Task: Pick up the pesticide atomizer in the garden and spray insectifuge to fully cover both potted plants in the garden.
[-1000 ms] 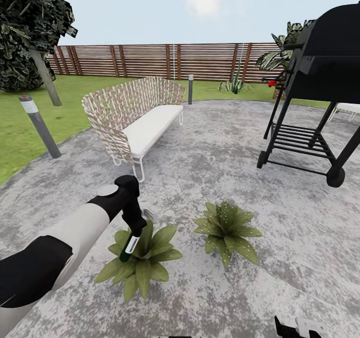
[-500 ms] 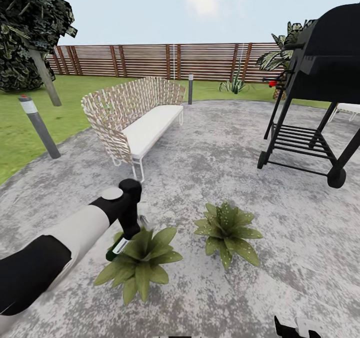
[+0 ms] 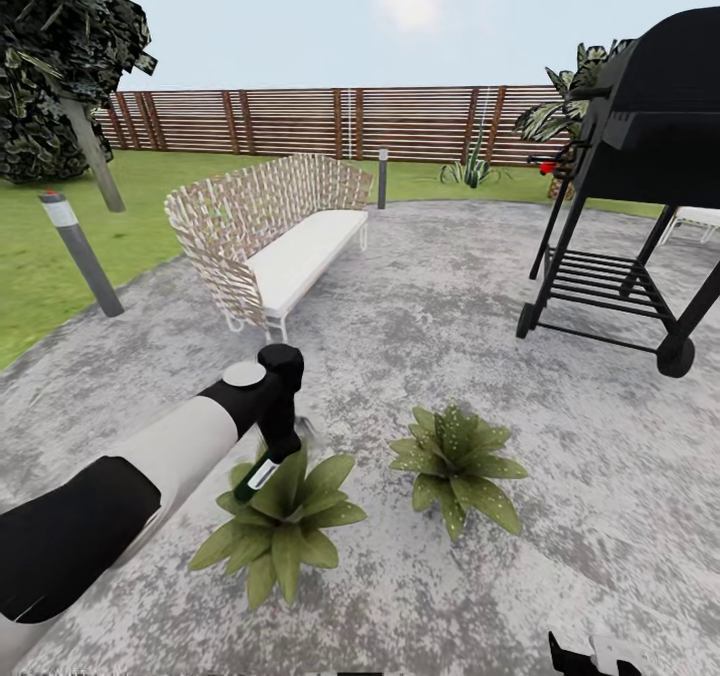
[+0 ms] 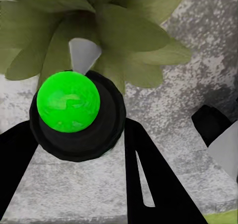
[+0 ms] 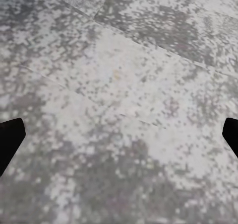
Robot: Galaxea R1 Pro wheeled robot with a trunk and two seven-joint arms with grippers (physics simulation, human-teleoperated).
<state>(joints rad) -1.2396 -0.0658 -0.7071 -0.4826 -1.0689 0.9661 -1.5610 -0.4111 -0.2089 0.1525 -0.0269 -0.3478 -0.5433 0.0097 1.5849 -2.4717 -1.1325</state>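
Your left gripper point(image 3: 268, 461) hangs straight down from the black-and-white left arm, and its jaws are clamped on the slim dark-green pesticide atomizer with the white label point(image 3: 259, 477), which slants down into the leaves of the nearer potted plant, a rosette of pointed green leaves point(image 3: 280, 518). From the left wrist camera you look down the bottle's end, a bright green dome in a black round collar point(image 4: 68, 108), held between the two black fingers point(image 4: 153, 179), with the plant's broad leaves point(image 4: 124, 30) just beyond it and a glimpse of pale grey at their centre.

The second potted plant, a speckled green rosette point(image 3: 456, 461), sits on the mottled grey round paving point(image 3: 420, 306) just beside the first, on its right and apart from the bottle.

Your right gripper point(image 5: 119, 134) shows as two black fingertips at the far edges of the right wrist view, jaws spread wide over bare paving and holding nothing.

Further back stand a woven wicker sofa with a white cushion point(image 3: 275, 241), a black wheeled grill point(image 3: 640, 176), a grey bollard lamp point(image 3: 80, 253) on the green lawn point(image 3: 40, 256), and the brown slatted wooden fence point(image 3: 330, 121).
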